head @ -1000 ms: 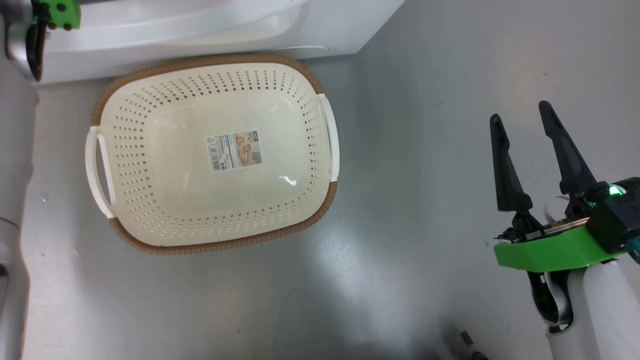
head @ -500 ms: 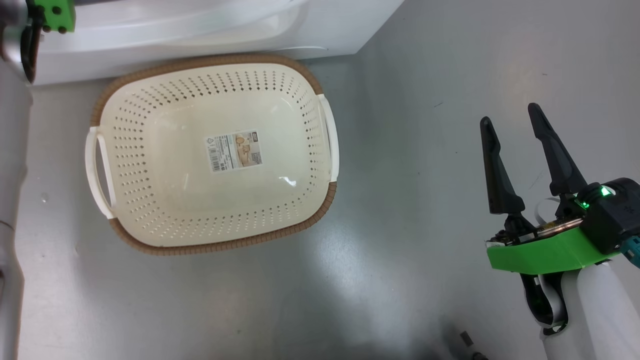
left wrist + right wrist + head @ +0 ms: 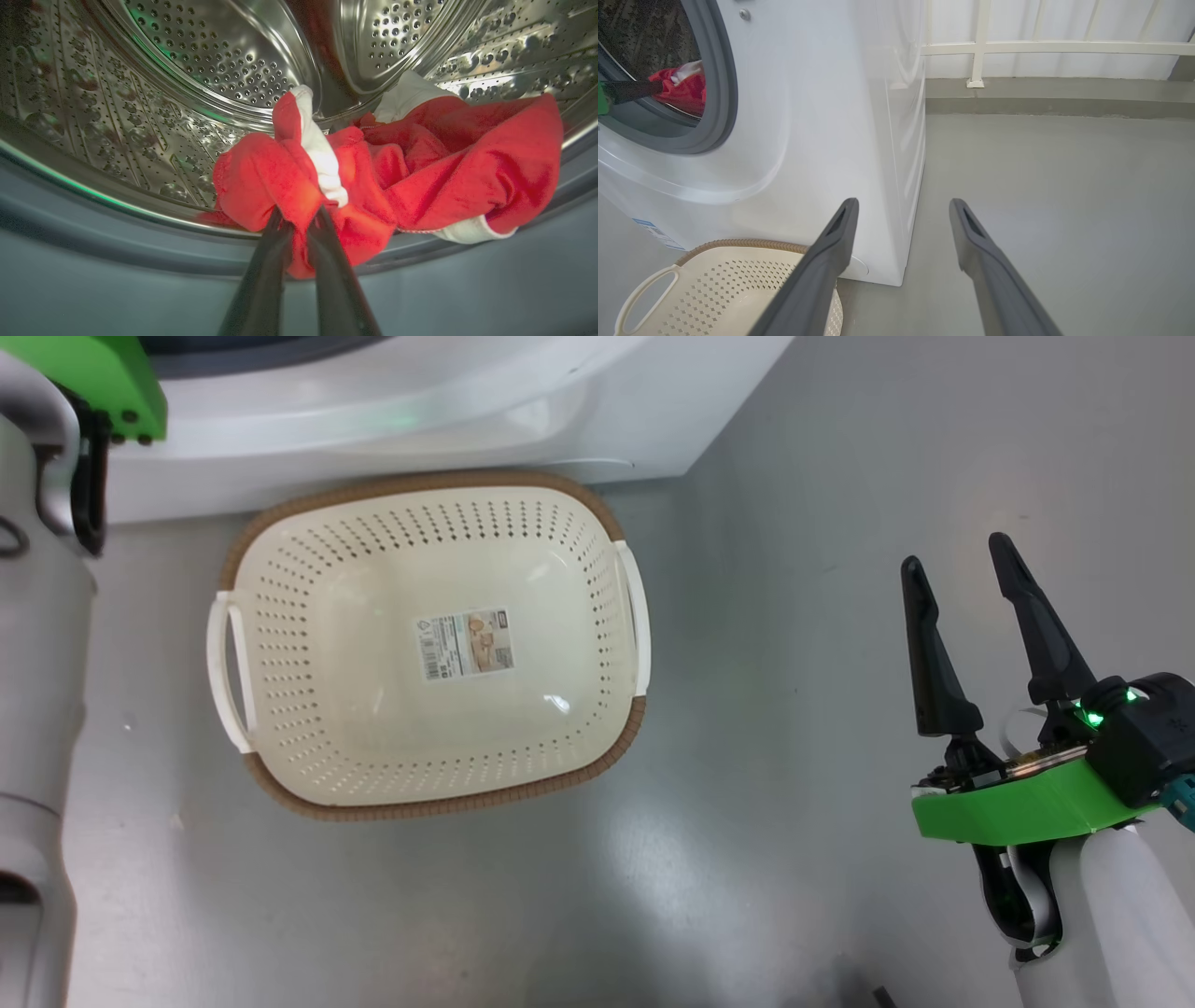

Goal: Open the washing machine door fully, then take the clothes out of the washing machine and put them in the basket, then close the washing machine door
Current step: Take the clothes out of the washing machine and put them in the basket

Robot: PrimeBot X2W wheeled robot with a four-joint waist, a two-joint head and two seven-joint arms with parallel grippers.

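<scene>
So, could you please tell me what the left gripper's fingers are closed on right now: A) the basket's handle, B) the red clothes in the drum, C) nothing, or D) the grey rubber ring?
B: in the left wrist view the left gripper has its fingers pinched on a fold of the red clothes at the lip of the steel drum.

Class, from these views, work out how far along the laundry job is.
Done: the white front-loading washing machine stands open. In hand: the left tool is shut on the red fabric clothes at the lip of the steel drum. Left: the cream perforated plastic basket holds no garment, the right tool hangs open over the floor, and the door needs closing.
</scene>
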